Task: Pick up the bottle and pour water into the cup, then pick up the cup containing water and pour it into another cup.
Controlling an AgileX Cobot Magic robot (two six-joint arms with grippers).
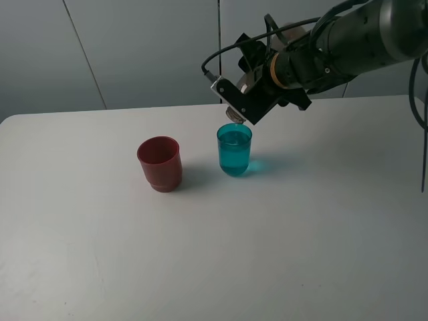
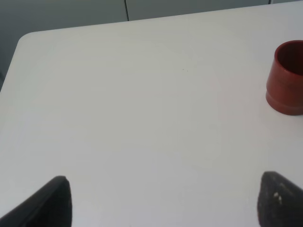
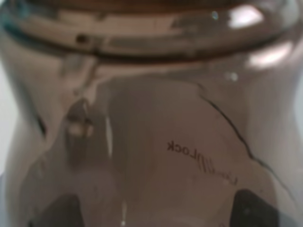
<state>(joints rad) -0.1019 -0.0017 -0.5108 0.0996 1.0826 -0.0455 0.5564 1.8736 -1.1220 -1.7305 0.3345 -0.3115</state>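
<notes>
My right gripper (image 1: pixel 251 93) is shut on the smoky grey-brown bottle (image 1: pixel 235 115) and holds it tilted, neck down, just above the rim of the teal cup (image 1: pixel 234 150). The teal cup stands upright mid-table and holds water nearly to the top. The bottle (image 3: pixel 151 118) fills the right wrist view, with my dark fingertips (image 3: pixel 255 208) at its sides. The dark red cup (image 1: pixel 160 162) stands upright to the left of the teal cup, apart from it. It also shows in the left wrist view (image 2: pixel 286 78). My left gripper (image 2: pixel 165 203) is open and empty over the bare table, away from the red cup.
The white table (image 1: pixel 200 254) has a rounded back left corner (image 2: pixel 28 40). A grey wall stands behind it. Black cables (image 1: pixel 421 100) hang at the right edge of the high view.
</notes>
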